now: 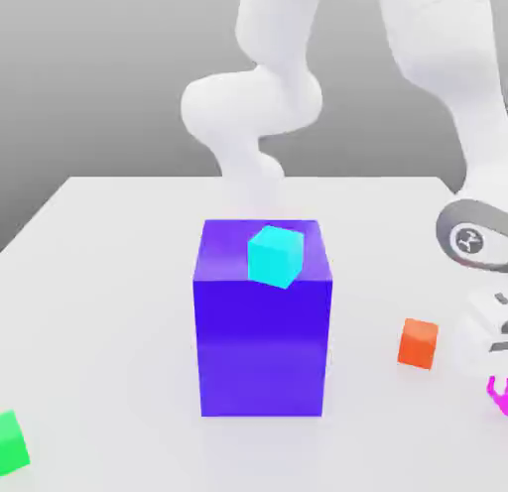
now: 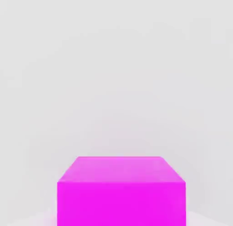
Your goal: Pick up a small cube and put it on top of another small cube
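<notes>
Small cube: the small cube (image 2: 121, 193) is a bright magenta-pink, flat in colour with clean edges, its top face a shade lighter than the face toward the hand view. From the exterior view just a sliver of it (image 1: 499, 393) peeks out at the right edge, low down beneath the arm's hand.

Where it sits: on the white desk (image 1: 99, 282), at the exterior view's far right, a little to the right of the small orange cube (image 1: 418, 343) and apart from it.

Pincer: the pincer (image 1: 496, 376) hangs at the exterior view's right edge, directly over the pink cube, mostly cut off by the frame. Its fingers stand apart. Whether it actually has the pink cube between its jaws I cannot tell from here; the cube sits close under the hand.

Arm: the white arm (image 1: 268, 93) loops down from above, behind the big block, and swings out to the right.

Big blue block: the big blue block (image 1: 263, 341) stands mid-desk, much larger than the small cubes.

Cyan cube: a cyan cube (image 1: 275, 255) rests on the blue block's top, turned at an angle.

Green cube: a small green cube (image 1: 12, 442) lies at the near left corner, well apart from the rest.
</notes>
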Controlling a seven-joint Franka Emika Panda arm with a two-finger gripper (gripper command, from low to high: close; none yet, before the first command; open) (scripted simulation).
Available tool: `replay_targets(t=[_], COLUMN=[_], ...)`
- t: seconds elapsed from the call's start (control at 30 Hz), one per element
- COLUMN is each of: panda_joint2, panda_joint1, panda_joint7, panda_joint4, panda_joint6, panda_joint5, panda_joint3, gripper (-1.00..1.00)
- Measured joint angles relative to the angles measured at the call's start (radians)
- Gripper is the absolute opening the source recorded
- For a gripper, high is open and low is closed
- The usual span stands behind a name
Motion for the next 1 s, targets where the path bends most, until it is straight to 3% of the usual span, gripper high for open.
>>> replay_targets(t=[0.73, 0.87, 0.9, 1.0], panda_joint2=[-0.085, 0.017, 0.051, 0.051], panda_joint1=[-0.754, -0.897, -0.918, -0.918], panda_joint7=[-0.819, -0.977, -0.997, -0.997], panda_joint4=[0.05, 0.097, 0.106, 0.106], panda_joint6=[-0.126, -0.068, -0.043, -0.043], panda_joint5=[0.226, 0.285, 0.297, 0.297], panda_joint3=[-0.328, -0.372, -0.372, -0.372], gripper=[-1.0, -1.0, 1.0, 1.0])
